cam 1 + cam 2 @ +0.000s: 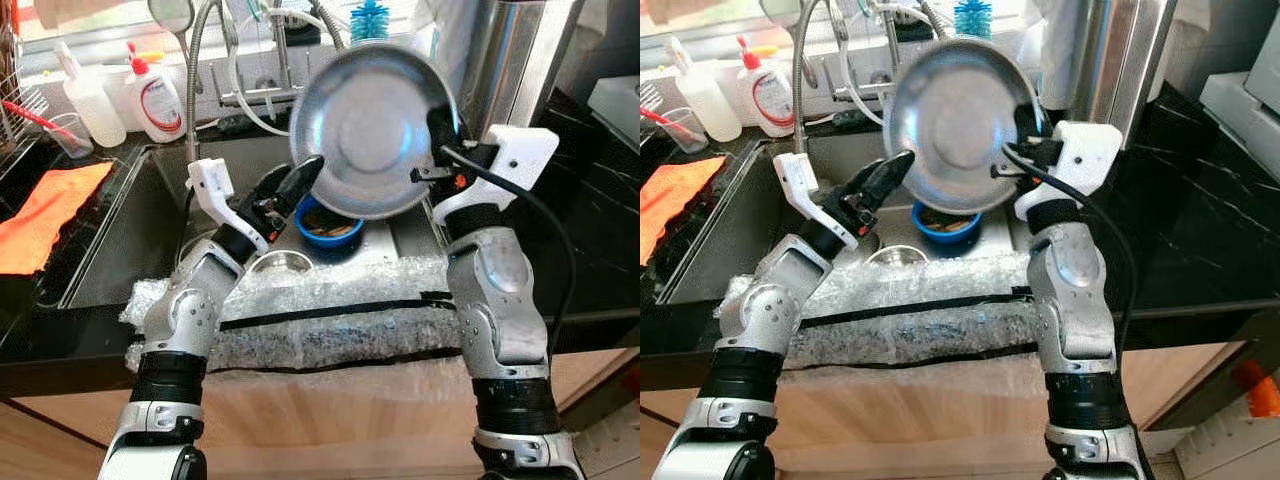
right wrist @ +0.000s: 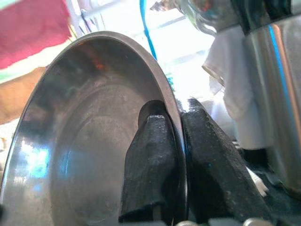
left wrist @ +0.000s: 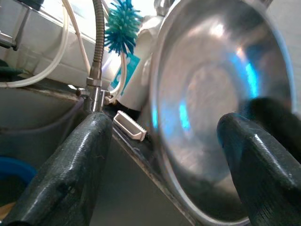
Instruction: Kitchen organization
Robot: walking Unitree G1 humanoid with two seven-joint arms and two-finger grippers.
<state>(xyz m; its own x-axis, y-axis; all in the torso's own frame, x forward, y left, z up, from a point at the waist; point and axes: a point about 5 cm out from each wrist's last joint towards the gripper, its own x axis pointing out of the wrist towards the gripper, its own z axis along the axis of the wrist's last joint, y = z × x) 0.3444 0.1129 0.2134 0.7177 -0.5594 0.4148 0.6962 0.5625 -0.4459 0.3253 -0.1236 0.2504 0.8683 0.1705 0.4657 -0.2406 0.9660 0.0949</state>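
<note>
— Any writing you can make out?
— Only the white bottle with the red cap, well off to the left of the left gripper: it carries a red and blue label, too blurred to read.
— Anything else?
— No, no legible words or numbers.

Shiny steel bowl — tilted on edge above the sink, inside toward the camera.

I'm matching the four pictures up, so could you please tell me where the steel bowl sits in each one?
Left eye: steel bowl upper centre, above the sink.
Right eye: upper centre, slightly left.
Left wrist: right side.
Right wrist: left side, rim pinched by the right claw.
Shared landmark: blue bottle brush.
</note>
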